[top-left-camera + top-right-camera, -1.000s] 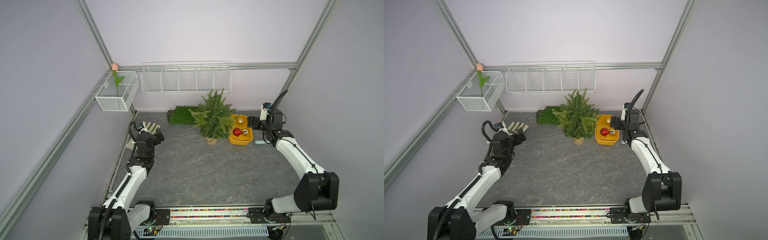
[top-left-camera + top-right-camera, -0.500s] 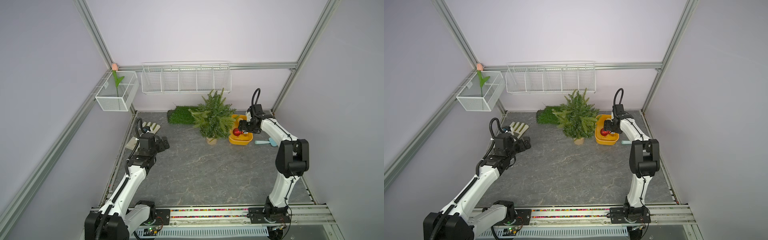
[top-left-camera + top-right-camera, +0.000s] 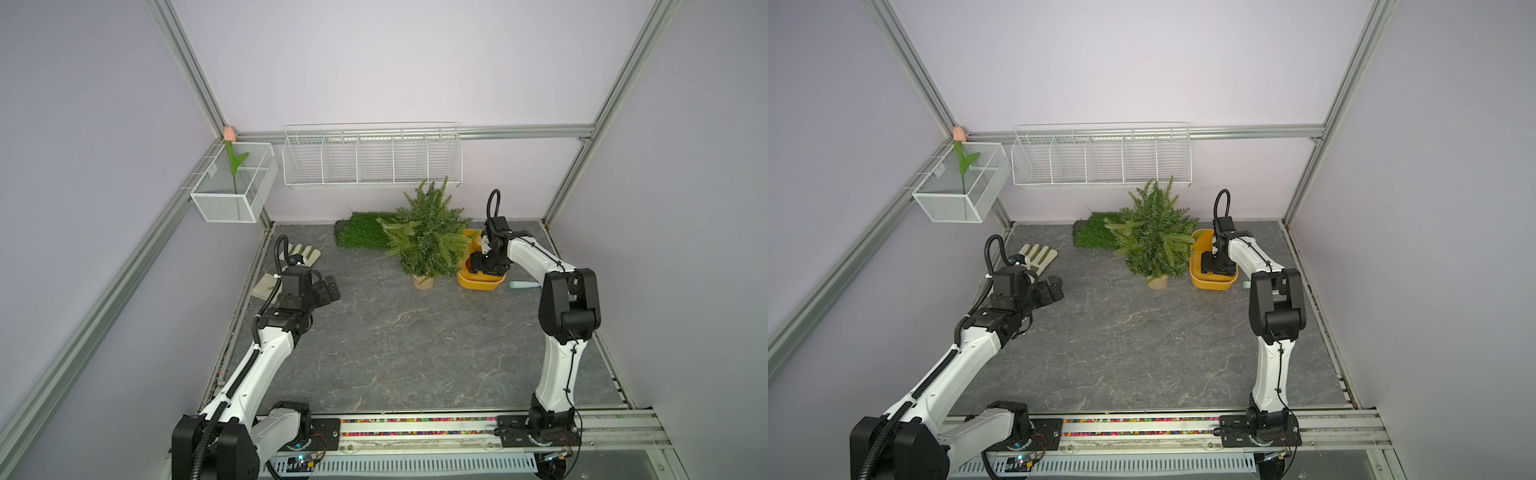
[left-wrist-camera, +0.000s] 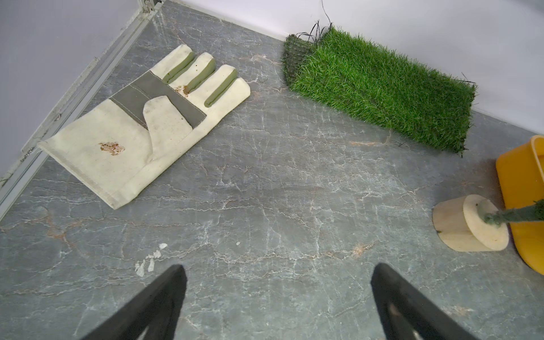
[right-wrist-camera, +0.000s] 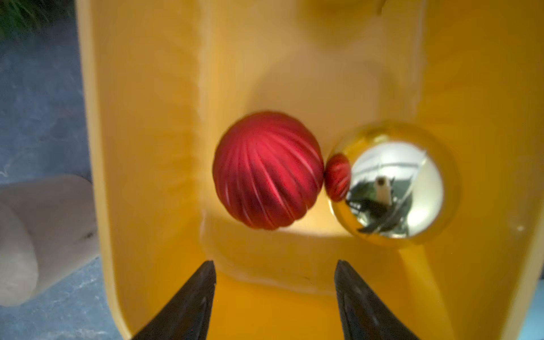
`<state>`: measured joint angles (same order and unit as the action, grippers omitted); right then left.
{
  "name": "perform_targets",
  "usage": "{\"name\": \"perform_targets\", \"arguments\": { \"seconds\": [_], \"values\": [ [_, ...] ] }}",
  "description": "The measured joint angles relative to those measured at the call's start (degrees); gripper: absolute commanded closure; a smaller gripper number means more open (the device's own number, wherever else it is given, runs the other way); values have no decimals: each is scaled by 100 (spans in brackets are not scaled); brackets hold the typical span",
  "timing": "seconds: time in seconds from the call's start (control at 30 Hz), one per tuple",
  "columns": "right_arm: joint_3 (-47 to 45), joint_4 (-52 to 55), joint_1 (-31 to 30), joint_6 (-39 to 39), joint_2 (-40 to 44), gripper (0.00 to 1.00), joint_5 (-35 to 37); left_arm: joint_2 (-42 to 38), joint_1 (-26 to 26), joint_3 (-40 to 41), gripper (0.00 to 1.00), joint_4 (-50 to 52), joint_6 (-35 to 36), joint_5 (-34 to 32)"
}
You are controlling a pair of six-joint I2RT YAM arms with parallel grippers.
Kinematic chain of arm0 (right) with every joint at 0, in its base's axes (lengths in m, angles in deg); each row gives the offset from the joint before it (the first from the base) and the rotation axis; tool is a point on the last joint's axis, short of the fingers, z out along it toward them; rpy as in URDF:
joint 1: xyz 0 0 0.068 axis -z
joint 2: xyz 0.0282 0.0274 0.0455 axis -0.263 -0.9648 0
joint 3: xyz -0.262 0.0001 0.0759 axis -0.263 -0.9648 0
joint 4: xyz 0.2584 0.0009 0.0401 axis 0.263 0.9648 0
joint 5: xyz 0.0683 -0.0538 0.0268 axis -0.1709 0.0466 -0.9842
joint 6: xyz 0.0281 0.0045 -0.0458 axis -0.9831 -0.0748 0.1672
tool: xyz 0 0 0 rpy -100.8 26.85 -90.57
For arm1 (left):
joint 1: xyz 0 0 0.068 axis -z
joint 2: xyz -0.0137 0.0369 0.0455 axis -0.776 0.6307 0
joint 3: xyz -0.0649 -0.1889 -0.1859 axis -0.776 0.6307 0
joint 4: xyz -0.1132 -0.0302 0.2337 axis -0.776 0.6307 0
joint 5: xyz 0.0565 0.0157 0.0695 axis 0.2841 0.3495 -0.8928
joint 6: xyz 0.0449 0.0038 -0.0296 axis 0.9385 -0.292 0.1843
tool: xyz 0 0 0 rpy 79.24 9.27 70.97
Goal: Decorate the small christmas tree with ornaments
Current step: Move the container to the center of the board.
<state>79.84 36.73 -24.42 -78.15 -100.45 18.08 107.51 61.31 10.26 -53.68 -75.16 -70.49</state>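
So the small green artificial christmas tree (image 3: 428,232) stands upright near the back of the grey marble-look counter (image 3: 415,340), on its little beige base (image 4: 465,226). Just beside it, on the robot's right, sits a yellow plastic tub (image 3: 482,286), pretty much touching the base.

The right end effector (image 5: 274,265) is dipped down into that tub. From the wrist view its two black fingers are partway apart with nothing between them, so it isn't gripping anything. A ribbed red bauble (image 5: 268,170) lies on the tub floor just ahead of the gap, and a mirror-like silver bauble (image 5: 394,182) sits right up against it, off to one side. The picture is a bit blurry, so I can't tell more than that. In both top views the arm covers most of the tub's inside.

The left end effector (image 4: 278,267) hovers over bare counter, well apart from the tree, fingers spread wide and holding nothing. Ahead of it lie a cream and grey-green fabric work glove (image 4: 147,117), flat by the counter's edge, and a rectangular green artificial-grass mat (image 4: 376,88) against the back wall.
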Motion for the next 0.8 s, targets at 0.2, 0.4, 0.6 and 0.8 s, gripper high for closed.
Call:
{"name": "perform_targets", "arguments": {
  "seconds": [0.2, 0.4, 0.6, 0.8],
  "values": [
    [-533, 55, -33, 0, 330, 32, -136, 129, 0, -9, 1, 74, 0, 22],
    [-1211, 98, -245, -22, 870, 32, -389, 127, 0, -33, 1, 131, 0, 48],
    [-2184, 168, -780, -299, 1637, 32, -713, -2, 0, -33, 1, 275, -11, 96],
    [-2975, 157, -1543, -837, 2415, 33, -922, -153, 24, -33, 1, 479, -46, 208]
  ]
}}
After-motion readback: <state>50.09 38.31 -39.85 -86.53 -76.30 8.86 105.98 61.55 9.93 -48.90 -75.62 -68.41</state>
